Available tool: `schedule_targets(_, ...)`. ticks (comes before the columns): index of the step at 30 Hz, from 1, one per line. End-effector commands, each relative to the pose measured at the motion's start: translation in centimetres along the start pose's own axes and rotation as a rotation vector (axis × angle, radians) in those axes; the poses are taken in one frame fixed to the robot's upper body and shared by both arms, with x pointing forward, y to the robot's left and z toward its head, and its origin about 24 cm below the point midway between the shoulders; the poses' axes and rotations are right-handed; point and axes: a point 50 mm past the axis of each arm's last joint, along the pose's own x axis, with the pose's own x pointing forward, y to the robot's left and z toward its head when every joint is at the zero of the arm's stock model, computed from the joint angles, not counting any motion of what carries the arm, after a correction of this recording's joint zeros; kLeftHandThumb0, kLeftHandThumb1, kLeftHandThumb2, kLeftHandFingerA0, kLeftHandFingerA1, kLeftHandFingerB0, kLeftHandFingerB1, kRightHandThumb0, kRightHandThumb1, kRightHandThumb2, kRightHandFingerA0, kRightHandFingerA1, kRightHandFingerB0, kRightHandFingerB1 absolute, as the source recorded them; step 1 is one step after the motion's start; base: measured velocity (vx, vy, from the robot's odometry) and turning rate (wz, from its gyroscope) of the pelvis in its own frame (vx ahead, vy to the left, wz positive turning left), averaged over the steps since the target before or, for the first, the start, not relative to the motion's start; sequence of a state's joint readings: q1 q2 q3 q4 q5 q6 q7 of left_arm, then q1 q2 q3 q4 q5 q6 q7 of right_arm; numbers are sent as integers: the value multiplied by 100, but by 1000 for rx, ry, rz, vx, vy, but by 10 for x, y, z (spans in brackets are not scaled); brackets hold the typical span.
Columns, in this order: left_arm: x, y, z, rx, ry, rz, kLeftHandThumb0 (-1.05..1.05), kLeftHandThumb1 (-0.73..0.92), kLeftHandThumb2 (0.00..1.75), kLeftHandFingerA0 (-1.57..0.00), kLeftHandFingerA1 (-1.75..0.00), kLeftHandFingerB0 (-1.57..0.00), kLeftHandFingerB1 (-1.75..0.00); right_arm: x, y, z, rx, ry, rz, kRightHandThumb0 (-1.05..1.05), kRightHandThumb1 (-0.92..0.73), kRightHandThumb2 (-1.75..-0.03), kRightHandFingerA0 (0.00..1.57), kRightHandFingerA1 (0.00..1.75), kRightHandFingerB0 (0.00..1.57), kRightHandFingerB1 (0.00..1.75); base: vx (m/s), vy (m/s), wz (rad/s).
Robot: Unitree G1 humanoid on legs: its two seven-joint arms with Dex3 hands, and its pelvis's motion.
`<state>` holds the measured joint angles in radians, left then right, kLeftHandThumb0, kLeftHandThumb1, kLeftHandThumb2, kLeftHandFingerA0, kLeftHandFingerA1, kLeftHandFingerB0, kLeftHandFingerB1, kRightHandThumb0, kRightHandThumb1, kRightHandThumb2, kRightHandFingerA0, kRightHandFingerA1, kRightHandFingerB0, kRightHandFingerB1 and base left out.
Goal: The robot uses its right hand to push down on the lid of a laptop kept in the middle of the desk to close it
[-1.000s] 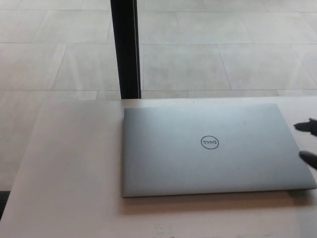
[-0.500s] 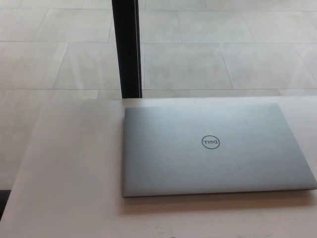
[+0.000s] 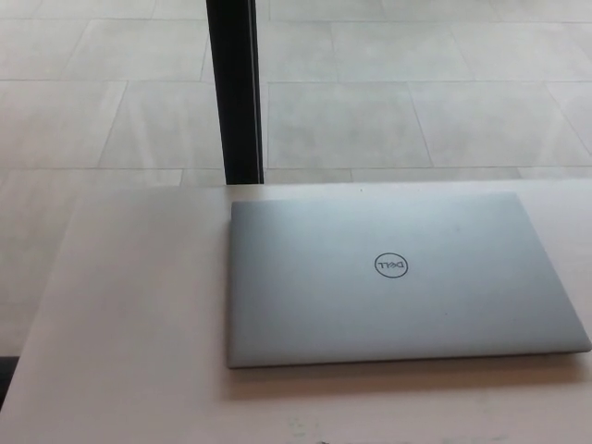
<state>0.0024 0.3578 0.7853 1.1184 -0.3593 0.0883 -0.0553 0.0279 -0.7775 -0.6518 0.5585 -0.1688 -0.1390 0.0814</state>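
The laptop (image 3: 398, 277) lies flat with its lid (image 3: 305, 287) fully down, logo (image 3: 391, 266) facing up. It sits right of centre on the surface (image 3: 129, 342), its rear edge close to the far edge and its right corner near the right edge of the view. Neither hand is in view, so their state cannot be told. Judged from this, the closing step is complete; no further push is required. A black post (image 3: 233, 88) stands beyond the far edge, on the tiled floor (image 3: 416, 83).
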Motion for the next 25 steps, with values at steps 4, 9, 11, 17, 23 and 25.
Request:
schedule_targets(4,0,7,14,-37,-67,50,-105,92,84,-33,-137,-28,-120,-108,-20,-152,834,539,-728,-63,-89,-66,64,87,35,41,0,0,0)
schedule_targets(9,-1,8,20,-42,-91,67,-103,92,85,-33,-139,-27,-125,-118,0,-163,1057,621,-826,-69,-85,-65,65,81,36,41,0,0,0)
schedule_targets(11,-1,9,20,-13,-87,61,-103,92,84,-34,-136,-27,-121,-118,5,-165,1112,638,-832,-70,-88,-66,58,85,37,44,0,0,0)
schedule_targets(17,0,9,21,-7,-84,58,-104,92,87,-32,-142,-22,-127,-126,24,-170,1175,675,-826,-76,-74,-82,65,87,41,51,0,0,0)
schedule_targets(23,-1,9,18,-11,-89,61,-105,92,85,-36,-138,-28,-118,-122,37,-166,1198,734,-791,-69,-88,-66,66,77,47,50,0,0,0)
schedule_targets(25,-1,9,18,-36,-88,56,-105,92,84,-34,-139,-26,-126,-121,39,-165,1190,730,-763,-69,-89,-66,64,81,44,51,0,0,0)
